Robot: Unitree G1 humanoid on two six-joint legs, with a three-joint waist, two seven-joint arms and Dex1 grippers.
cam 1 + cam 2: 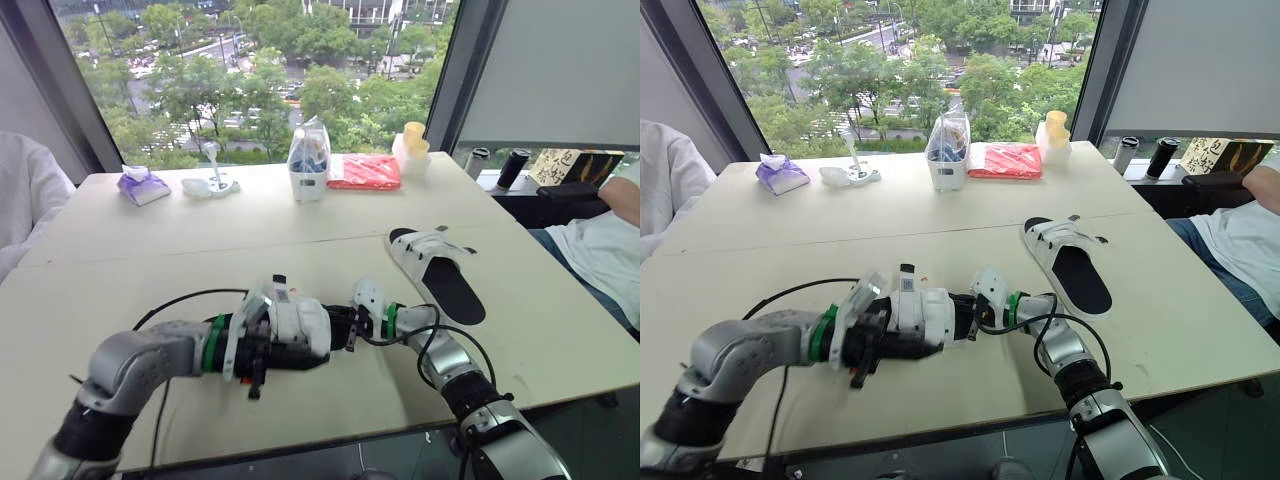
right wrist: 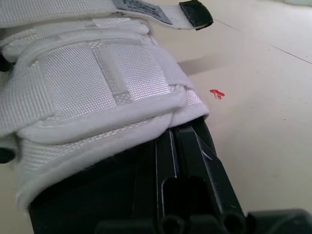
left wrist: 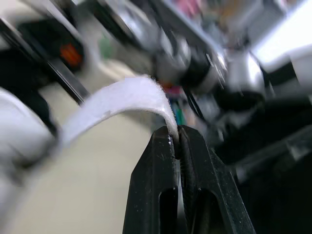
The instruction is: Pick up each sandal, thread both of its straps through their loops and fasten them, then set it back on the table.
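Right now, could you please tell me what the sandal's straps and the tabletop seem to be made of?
The straps: white woven webbing, probably nylon; ribbed weave, slight sheen, stitched seams. The strap end in the left gripper looks fuzzy, perhaps hook-and-loop. The tabletop: smooth matte cream surface, possibly laminate; no grain visible.

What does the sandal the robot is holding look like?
The sandal lies on the table between both hands. It shows wide white woven straps, layered, one ending in a black tab. The left hand pinches a curling white strap by its end; the right hand's closed fingers rest on the sandal's insole by the straps.
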